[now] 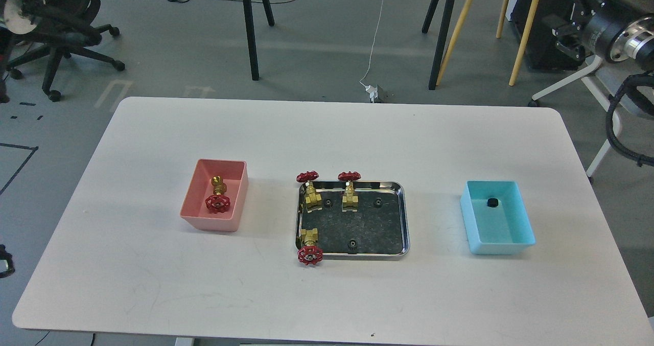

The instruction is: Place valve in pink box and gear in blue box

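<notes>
One brass valve with a red handwheel (218, 197) lies in the pink box (193, 214) at the left of the table. Three more valves (309, 188) (349, 191) (309, 248) stand at the left side of the steel tray (403, 218). Three tiny black gears (328, 202) (378, 202) (352, 244) lie on the tray. One gear (492, 202) lies in the blue box (500, 233) at the right. My right gripper (564, 31) is raised high at the top right, dark against a black cabinet. My left wrist (76, 31) is up at the top left, light against a chair.
The white table (327, 295) ends at its front edge near the bottom of the view. A black office chair (56, 54), stand legs (250, 29) and a white chair (603, 75) stand on the floor behind the table.
</notes>
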### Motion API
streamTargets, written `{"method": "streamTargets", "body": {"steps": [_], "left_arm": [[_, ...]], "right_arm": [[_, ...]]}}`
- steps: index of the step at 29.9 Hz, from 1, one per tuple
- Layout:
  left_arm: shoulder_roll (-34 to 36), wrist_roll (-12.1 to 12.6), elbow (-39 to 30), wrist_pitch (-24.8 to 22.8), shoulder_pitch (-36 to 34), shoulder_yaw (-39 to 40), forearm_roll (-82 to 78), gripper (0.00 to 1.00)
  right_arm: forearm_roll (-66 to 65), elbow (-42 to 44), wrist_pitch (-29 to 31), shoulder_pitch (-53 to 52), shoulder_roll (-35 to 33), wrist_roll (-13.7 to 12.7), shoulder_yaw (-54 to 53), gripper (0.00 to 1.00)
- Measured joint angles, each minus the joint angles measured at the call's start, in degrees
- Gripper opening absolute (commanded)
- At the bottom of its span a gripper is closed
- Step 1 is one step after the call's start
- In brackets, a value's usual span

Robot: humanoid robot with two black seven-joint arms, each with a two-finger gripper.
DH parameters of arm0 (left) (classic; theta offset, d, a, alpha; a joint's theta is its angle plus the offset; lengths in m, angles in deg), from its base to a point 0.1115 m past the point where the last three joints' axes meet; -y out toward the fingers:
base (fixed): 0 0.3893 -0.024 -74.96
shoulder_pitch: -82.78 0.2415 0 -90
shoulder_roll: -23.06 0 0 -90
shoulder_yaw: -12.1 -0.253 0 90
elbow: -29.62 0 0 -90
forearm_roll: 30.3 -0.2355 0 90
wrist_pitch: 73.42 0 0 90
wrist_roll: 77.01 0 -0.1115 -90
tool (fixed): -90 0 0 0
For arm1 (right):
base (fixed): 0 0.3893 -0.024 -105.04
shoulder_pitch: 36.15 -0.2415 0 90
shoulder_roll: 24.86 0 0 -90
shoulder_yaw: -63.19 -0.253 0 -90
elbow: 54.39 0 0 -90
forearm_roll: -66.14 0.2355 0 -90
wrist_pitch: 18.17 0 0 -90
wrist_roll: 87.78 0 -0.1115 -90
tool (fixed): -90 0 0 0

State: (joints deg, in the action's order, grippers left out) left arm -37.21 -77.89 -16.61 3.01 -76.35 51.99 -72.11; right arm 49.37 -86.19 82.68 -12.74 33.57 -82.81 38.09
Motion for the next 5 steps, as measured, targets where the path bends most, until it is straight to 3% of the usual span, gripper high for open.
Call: {"method": "streamTargets", "body": {"steps": [2, 5], "left_arm": [[-2.0, 0.0, 1.6, 0.1, 0.0, -0.4, 0.0, 1.0], [-4.2, 0.0, 3.4, 0.4, -0.1, -0.7, 0.0, 1.0]], "right_arm": [[1.9, 1.2, -6.4, -1.5, 2.4, -3.1, 0.1, 0.98], [2.6, 1.9, -11.1, -3.4, 5.5, -4.9, 0.1, 0.99]]}}
